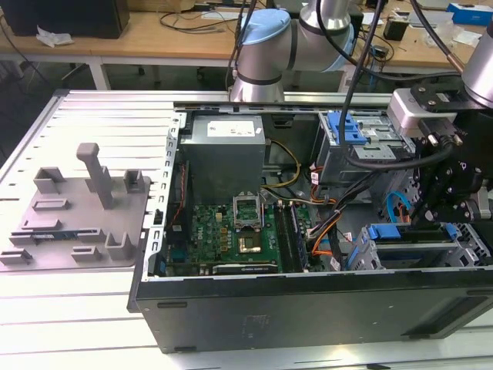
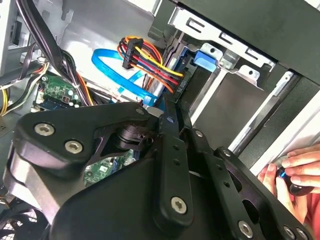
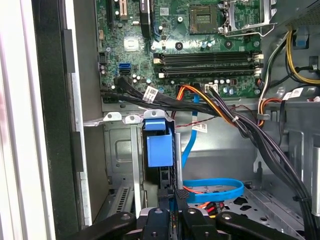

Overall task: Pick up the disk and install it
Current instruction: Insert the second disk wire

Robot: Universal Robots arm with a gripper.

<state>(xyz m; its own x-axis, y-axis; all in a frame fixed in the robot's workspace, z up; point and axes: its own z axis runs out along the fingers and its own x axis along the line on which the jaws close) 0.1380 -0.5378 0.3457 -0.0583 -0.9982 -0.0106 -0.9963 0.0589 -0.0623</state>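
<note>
At the exterior view's right, the gripper [image 1: 443, 202] hangs over the open computer case [image 1: 308, 308], above the drive cage [image 1: 420, 247] with blue rails. Second wrist view: fingers nearly closed beside a blue latch [image 2: 205, 61]; a hand [image 2: 295, 172] nearby. First wrist view: motherboard [image 3: 190, 45], blue cable [image 3: 215, 190]. Disk's location cannot be told.

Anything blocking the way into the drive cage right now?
Possibly. In the second wrist view a red, yellow and black wire bundle and a blue flat cable run right beside the gripper at the drive cage. I cannot make out the disk itself, so I cannot confirm its path.
</note>
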